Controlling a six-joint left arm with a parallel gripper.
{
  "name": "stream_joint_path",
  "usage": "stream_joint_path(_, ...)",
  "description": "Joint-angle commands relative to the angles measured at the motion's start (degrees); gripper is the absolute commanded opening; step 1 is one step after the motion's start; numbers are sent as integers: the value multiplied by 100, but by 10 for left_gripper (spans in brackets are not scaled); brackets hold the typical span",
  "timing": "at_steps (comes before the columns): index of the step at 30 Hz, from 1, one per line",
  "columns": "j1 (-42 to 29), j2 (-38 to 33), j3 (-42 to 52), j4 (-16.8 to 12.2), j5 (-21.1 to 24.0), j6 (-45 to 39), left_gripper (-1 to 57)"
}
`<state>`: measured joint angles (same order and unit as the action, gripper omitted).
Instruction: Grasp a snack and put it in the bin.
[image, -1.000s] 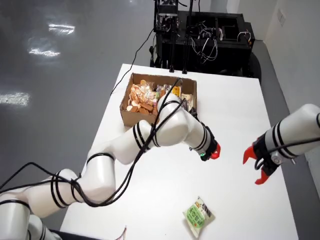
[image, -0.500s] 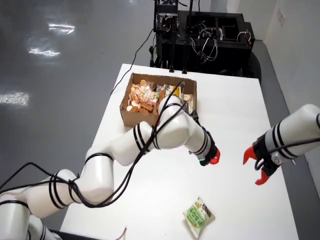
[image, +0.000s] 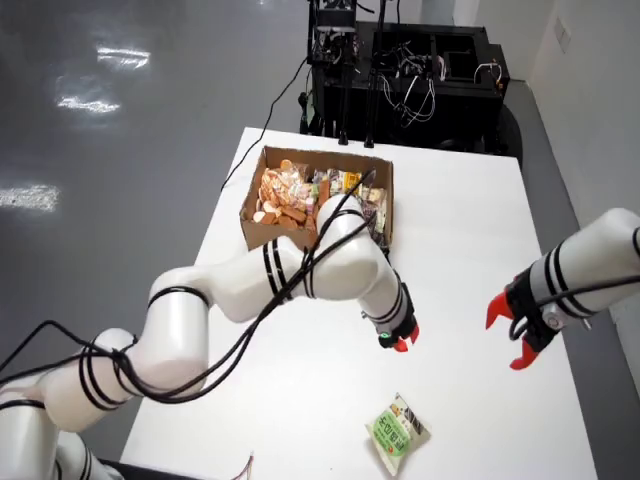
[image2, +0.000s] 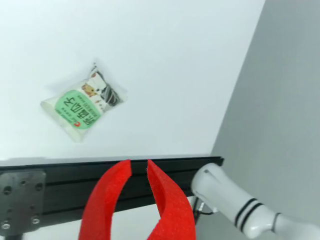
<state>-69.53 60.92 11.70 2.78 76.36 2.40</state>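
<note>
White worktop (image: 470, 230), grey floor around it. Working arm's gripper (image: 402, 341) hangs over the worktop's middle; in the view that rides on the gripper its red fingers (image2: 167, 197) are nearly together, tips a sliver apart, gripping nothing. Green snack packet (image: 397, 431) lies flat near the worktop's near edge, apart from the gripper. Cardboard box (image: 262, 225) of snacks sits at the far side. Second arm's gripper (image: 512, 338) hovers at right.

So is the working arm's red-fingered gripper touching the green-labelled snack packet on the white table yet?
Apart. The view from above shows bare table between the red-fingered gripper and the green-labelled snack packet; the view riding on the gripper also shows the packet clear of the fingertips.
</note>
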Motion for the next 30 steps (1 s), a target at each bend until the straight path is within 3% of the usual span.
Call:
stream_joint_path(1,-45,71,169,-21,-22,292,98)
stream_joint_path(17,-139,661,-30,-327,-71,2041,328)
stream_joint_path(23,-162,920,-177,-360,-87,2762,361)
stream_joint_path(30,-257,1350,-380,-492,-99,3610,360)
